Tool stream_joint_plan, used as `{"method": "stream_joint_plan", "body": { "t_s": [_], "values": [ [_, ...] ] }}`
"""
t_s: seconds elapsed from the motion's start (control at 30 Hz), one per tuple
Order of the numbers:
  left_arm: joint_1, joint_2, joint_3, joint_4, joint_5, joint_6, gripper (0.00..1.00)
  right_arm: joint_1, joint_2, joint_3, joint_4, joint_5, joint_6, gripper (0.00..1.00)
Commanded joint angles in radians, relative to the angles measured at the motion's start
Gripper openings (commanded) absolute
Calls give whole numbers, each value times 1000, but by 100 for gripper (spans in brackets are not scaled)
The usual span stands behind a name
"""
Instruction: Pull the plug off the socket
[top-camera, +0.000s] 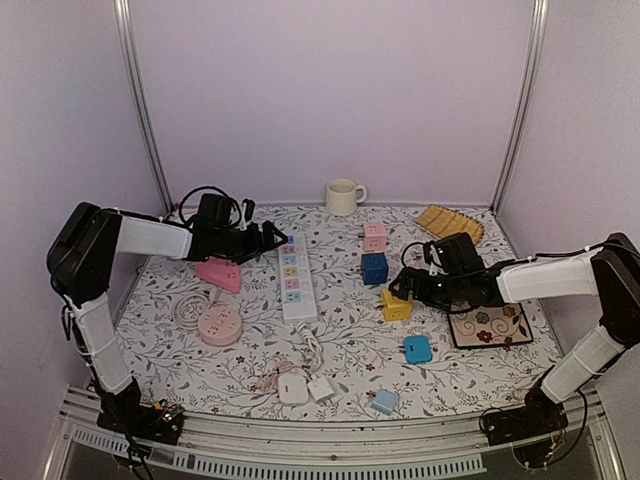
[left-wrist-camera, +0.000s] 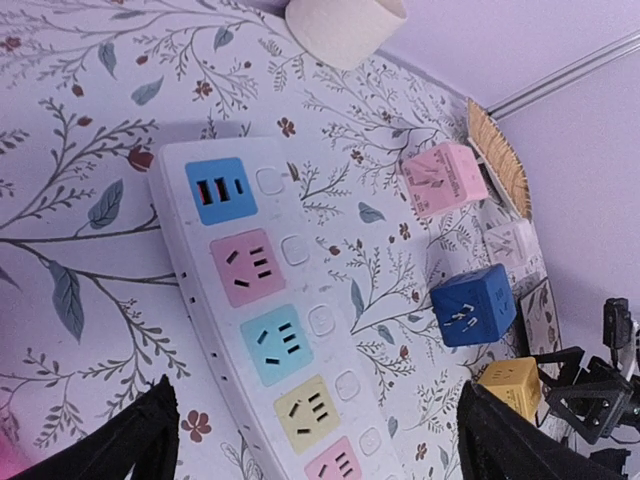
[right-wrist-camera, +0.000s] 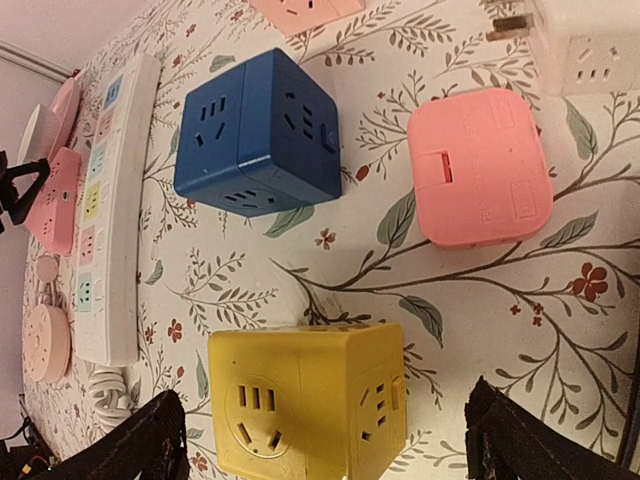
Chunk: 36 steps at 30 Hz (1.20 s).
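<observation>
Lying lengthwise mid-table on the flower-printed cover (top-camera: 340, 345): long white power strip (top-camera: 295, 280) in smooth hard plastic. Rounded corners, with a row of pastel square faces in blue, pink, teal and yellow, each slotted and paired with a small rounded button.

Sitting to its right and well apart from it: yellow cube adapter (top-camera: 396, 304), matte plastic with softly rounded edges. Sockets cut into every visible face, base flat on the cover. Just behind it, a dark blue cube (top-camera: 374, 268) of the same build, then a pink cube (top-camera: 374, 237). Seen from the right wrist as well: flat pink rounded-square adapter (right-wrist-camera: 480, 165) and a pale cube (right-wrist-camera: 585, 45) with bare metal prongs at the upper edge. Standing by the back wall, a cream mug (top-camera: 343, 197).

Reaching in from the left edge, left arm with forearm roughly level and wrist aimed at the strip's far end. Left gripper (top-camera: 274, 238) slack and wide, black fingers (left-wrist-camera: 140, 440) spread to either side of the strip, grasping nothing.

Stretching in low from the right, right arm with wrist pointed at the yellow cube. Right gripper (top-camera: 398, 290) likewise wide, fingers (right-wrist-camera: 150, 440) flanking the cube with a gap on each side.
</observation>
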Motion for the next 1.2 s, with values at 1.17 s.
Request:
{"method": "stream_joint_plan", "body": {
  "t_s": [1.17],
  "values": [
    [114,-757,-532,84,-372,324,97,-257,-300,-112,186,641,-353,100]
  ]
}}
